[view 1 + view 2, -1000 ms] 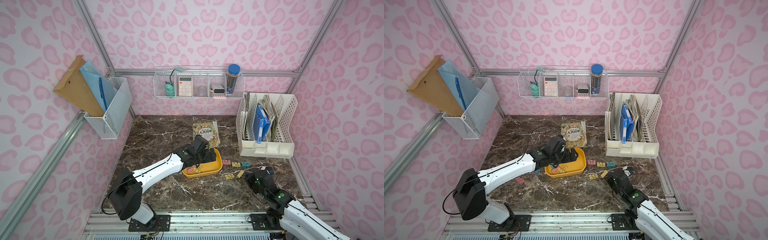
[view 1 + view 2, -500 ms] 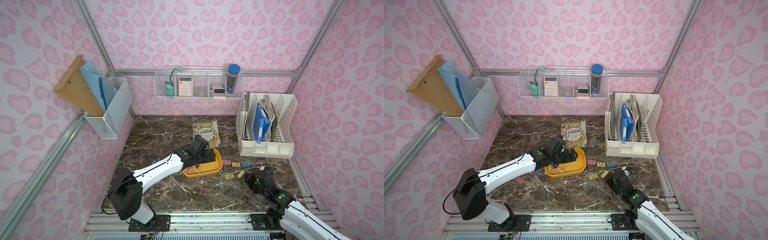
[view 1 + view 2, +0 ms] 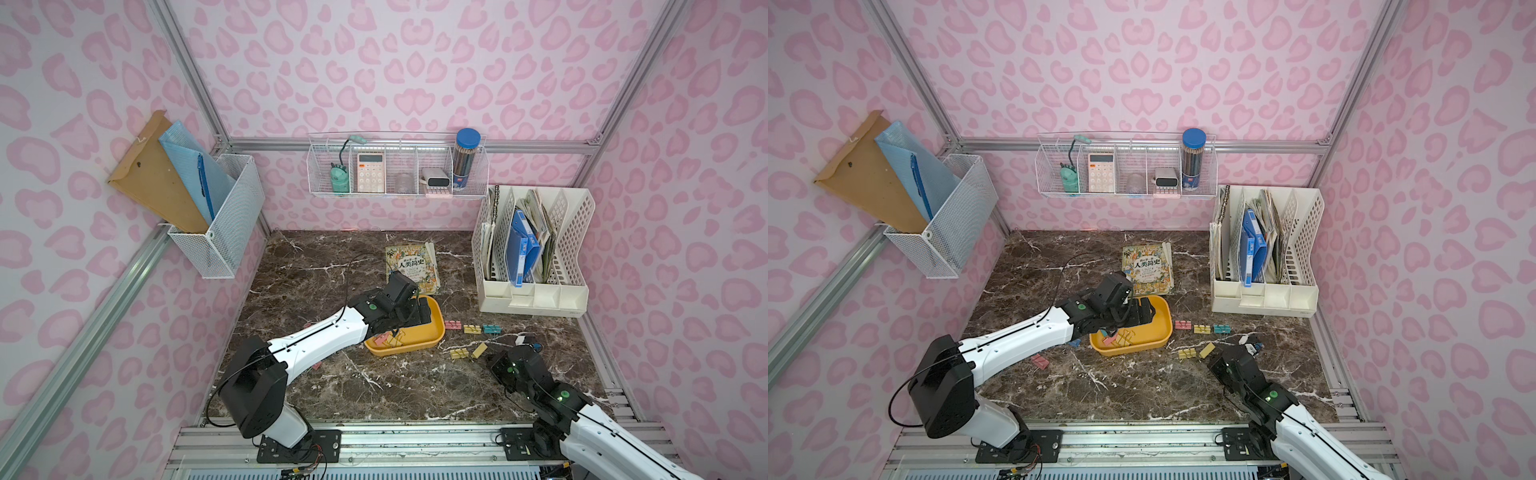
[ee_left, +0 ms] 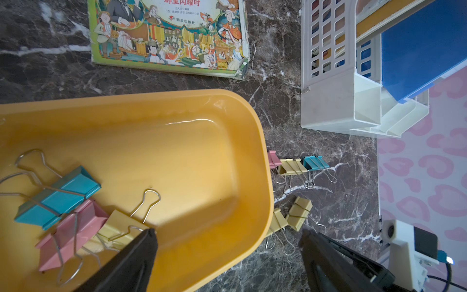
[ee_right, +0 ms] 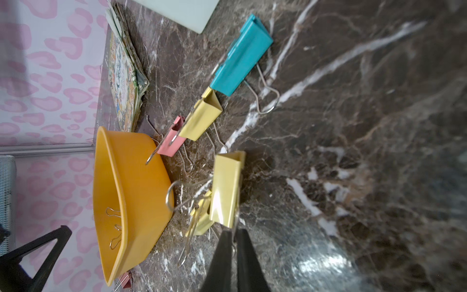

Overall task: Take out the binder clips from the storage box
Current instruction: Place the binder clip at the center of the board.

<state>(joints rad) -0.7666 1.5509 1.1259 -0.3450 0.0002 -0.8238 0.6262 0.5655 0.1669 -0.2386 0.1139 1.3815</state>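
Note:
The storage box [image 3: 430, 330] [image 3: 1160, 330] is a shallow yellow tray mid-table. Inside it lie a teal [image 4: 58, 197], a pink [image 4: 73, 232] and a yellow binder clip [image 4: 118, 227]. My left gripper [image 3: 419, 311] [image 4: 227, 233] is open astride the tray's wall [image 4: 252, 177], one finger [image 4: 141, 250] inside beside the yellow clip. To the tray's right lie pink [image 3: 451, 324], yellow [image 3: 472, 329] and teal clips [image 3: 491, 329], then two yellow ones nearer the front [image 3: 459, 353]. My right gripper [image 5: 233, 231] [image 3: 490, 356] pinches the wire handle of the tilted yellow clip [image 5: 227, 187], jaws almost touching.
A picture book [image 3: 411, 266] lies just behind the tray. A white slotted file organizer [image 3: 536, 266] stands at the right back. Wire baskets hang on the back wall [image 3: 395, 170] and the left wall [image 3: 220, 216]. A pink clip [image 3: 1040, 360] lies left of the tray.
The right arm has shifted only slightly beside the yellow clips. The left arm, the tray and the clips stay where they were.

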